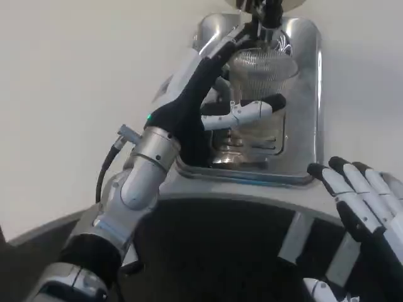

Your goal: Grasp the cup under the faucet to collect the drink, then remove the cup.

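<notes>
A clear ribbed plastic cup (264, 75) stands on the shiny metal drip tray (302, 126) right below the dark faucet (267, 16) at the top of the head view. My left hand (201, 94) reaches in from the left and is open around the cup: upper fingers lie along its rim side, and a white and black thumb (252, 112) crosses its front. My right hand (365, 195) hovers at the lower right, fingers straight and apart, holding nothing. The cup's contents cannot be made out.
The silver left forearm (138, 182) runs from the lower left up to the tray. The tray's raised front edge (252, 176) sits just above the dark curved body of the robot. White table surface lies to the left and right of the tray.
</notes>
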Robot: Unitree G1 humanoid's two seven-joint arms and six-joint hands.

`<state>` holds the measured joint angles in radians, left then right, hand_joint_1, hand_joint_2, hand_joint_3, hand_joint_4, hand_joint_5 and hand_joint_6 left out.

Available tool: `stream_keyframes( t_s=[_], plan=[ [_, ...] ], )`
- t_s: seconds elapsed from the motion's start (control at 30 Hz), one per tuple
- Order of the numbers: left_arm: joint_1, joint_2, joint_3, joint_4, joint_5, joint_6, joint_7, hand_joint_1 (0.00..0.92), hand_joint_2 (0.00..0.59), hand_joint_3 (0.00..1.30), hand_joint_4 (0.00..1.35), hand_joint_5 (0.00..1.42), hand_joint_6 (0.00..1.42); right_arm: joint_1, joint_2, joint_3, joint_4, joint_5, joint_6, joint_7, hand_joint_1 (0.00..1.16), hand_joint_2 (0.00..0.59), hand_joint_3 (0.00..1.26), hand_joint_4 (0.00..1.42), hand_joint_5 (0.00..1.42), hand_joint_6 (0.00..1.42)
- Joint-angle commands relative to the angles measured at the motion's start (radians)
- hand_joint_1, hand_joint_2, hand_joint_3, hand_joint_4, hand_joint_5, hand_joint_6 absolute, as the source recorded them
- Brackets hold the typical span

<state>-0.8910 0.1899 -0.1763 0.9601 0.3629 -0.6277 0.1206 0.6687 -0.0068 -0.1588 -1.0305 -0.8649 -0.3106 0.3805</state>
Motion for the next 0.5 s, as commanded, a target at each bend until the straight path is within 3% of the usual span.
stream_keyframes(
  t_s=[0.03,0.1,0.23,0.5],
  plan=[
    [0.008,0.015,-0.003,0.004,-0.002,-0.017,-0.010,0.541,0.097,0.03,0.01,0.37,0.45,0.008,-0.008,-0.003,-0.017,0.017,0.001,0.012,0.47,0.477,0.08,0.00,0.00,0.00],
    [0.015,0.018,-0.001,-0.001,-0.007,-0.018,-0.014,0.533,0.093,0.01,0.00,0.30,0.32,0.008,-0.008,-0.003,-0.017,0.018,0.000,0.013,0.48,0.476,0.08,0.00,0.00,0.00],
    [0.033,0.027,0.011,-0.023,-0.023,-0.016,-0.026,0.523,0.082,0.00,0.00,0.19,0.20,0.009,-0.012,-0.001,-0.017,0.024,-0.004,0.019,0.49,0.474,0.08,0.00,0.00,0.00],
    [0.088,0.032,0.026,-0.121,-0.075,-0.013,-0.081,0.466,0.063,0.00,0.00,0.06,0.04,0.012,-0.027,-0.006,-0.017,0.034,0.006,0.018,0.50,0.474,0.08,0.00,0.00,0.00]
  ],
)
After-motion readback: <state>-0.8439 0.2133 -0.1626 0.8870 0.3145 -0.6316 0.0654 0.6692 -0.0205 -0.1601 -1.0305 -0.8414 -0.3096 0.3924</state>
